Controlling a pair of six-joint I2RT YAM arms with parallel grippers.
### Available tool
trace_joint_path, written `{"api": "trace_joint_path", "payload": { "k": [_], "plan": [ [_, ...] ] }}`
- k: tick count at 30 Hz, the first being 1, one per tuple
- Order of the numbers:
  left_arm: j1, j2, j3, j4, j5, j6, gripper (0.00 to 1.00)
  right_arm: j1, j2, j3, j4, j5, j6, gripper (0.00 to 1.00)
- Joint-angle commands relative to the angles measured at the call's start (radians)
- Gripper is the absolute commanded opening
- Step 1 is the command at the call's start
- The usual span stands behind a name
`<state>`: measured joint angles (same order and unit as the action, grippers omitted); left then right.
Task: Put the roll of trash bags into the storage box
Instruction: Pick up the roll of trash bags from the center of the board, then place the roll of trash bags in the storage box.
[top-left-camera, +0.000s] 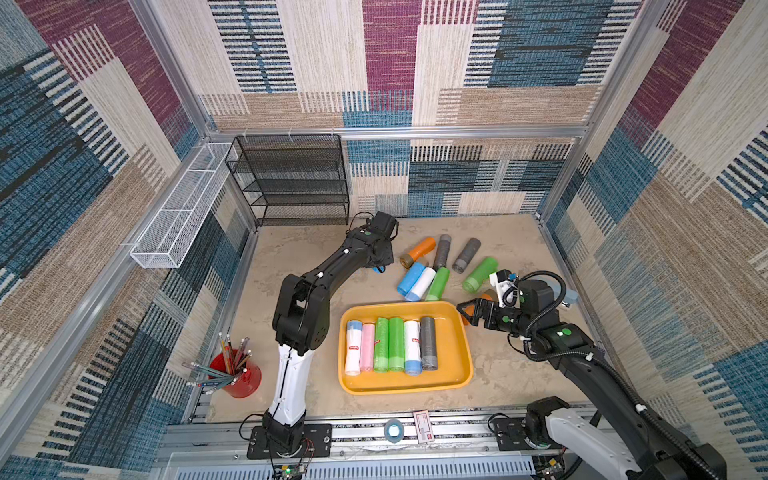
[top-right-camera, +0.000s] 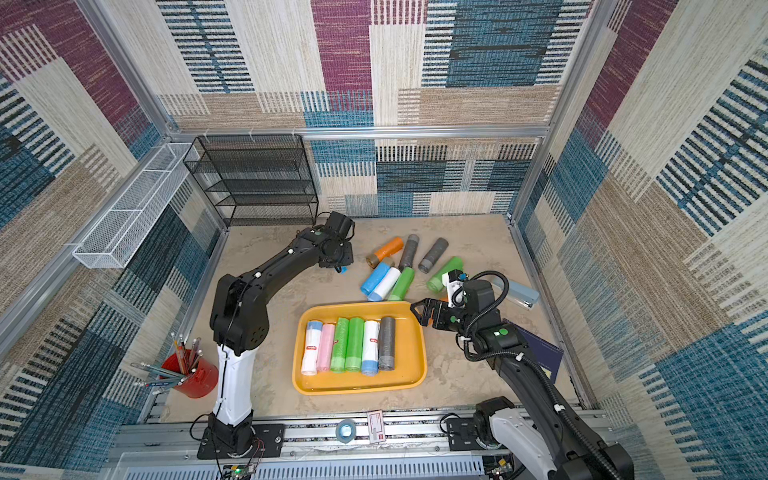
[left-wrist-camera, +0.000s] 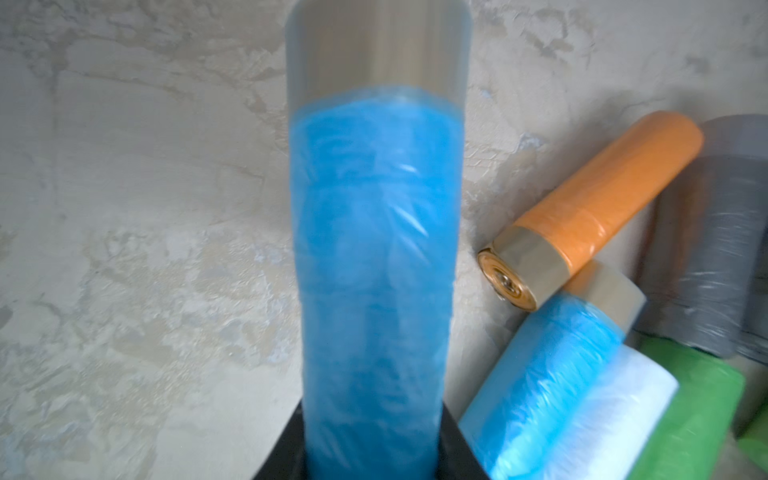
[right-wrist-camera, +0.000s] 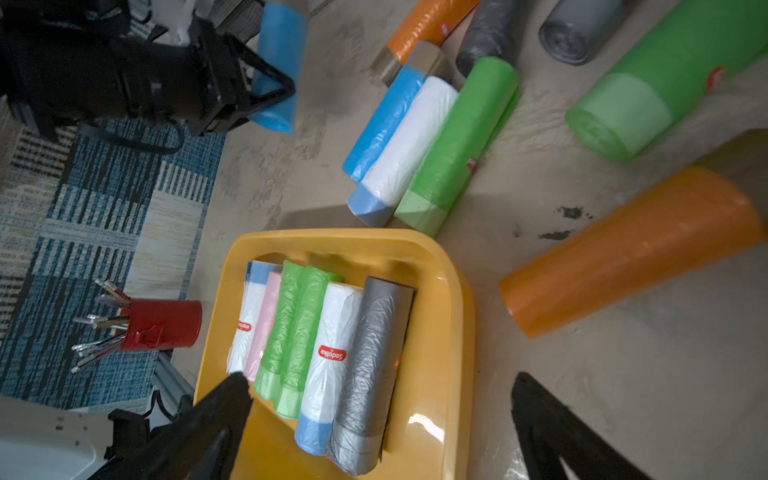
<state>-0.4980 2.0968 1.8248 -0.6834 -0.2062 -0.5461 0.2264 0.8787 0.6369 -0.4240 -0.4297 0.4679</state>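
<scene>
1. Well, my left gripper (right-wrist-camera: 272, 89) is narrow, with its jaws pressed on either side of the blue roll (left-wrist-camera: 374, 249). That is the roll I have in hand. Whether it is clear of the table (top-left-camera: 291, 257) I cannot tell.
2. The blue roll is at the far part of the table, just beside the loose pile (top-left-camera: 424, 282) with the orange roll (left-wrist-camera: 602, 187) at its edge. It is well apart from the yellow tray (top-left-camera: 453, 353).
3. The tray holds a row of rolls (top-left-camera: 390, 345) lying side by side, and there is bare floor to the right of the grey one.
4. My right gripper (top-left-camera: 467, 312) is spread wide and holds nothing. It hovers by the tray's far right corner, near a second orange roll (right-wrist-camera: 623, 249).
5. I judge the blue roll to be light. It is thin film wound tight, so it should be firm along its length but a little squashy under the jaws. The glossy outer wrap is probably slick.
6. Being round, it will want to turn or slide in a loose pinch, and it will roll once set down.
7. The best hold is across the barrel near the middle, so neither end droops. From the right wrist view my hold looks nearer one end, so a tilt is possible.
8. I would squeeze firmly but not hard, since hard pressure only dents the film.
9. In the tray it should lie parallel to the row, against the grey roll, so it cannot wander.
</scene>
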Motion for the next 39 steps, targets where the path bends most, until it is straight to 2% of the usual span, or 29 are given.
{"api": "trace_joint_path", "payload": {
  "k": [1,4,7,14,20,26,32,39],
  "plan": [
    [-0.008,-0.103,-0.118,0.056,0.041,-0.006,0.35,-0.031,-0.06,0.022,-0.038,0.122,0.07,0.99],
    [-0.023,-0.228,-0.258,0.106,0.099,-0.031,0.35,-0.066,-0.115,0.084,-0.084,0.175,0.076,0.99],
    [-0.056,-0.338,-0.362,0.113,0.145,-0.06,0.35,-0.084,-0.098,0.171,-0.16,0.195,0.038,0.99],
    [-0.188,-0.566,-0.565,0.156,0.143,-0.159,0.35,-0.12,-0.067,0.231,-0.252,0.178,-0.013,0.99],
    [-0.264,-0.695,-0.72,0.199,0.165,-0.28,0.36,-0.128,-0.069,0.193,-0.265,0.092,0.002,0.99],
    [-0.393,-0.664,-0.746,0.251,0.153,-0.393,0.36,-0.129,-0.061,0.088,-0.254,-0.085,-0.022,0.99],
    [-0.539,-0.515,-0.613,0.219,0.067,-0.463,0.36,-0.128,-0.087,0.043,-0.264,-0.185,-0.052,0.99],
    [-0.664,-0.394,-0.541,0.208,-0.042,-0.576,0.35,-0.128,-0.193,-0.03,-0.246,-0.174,0.008,0.99]
  ]
}}
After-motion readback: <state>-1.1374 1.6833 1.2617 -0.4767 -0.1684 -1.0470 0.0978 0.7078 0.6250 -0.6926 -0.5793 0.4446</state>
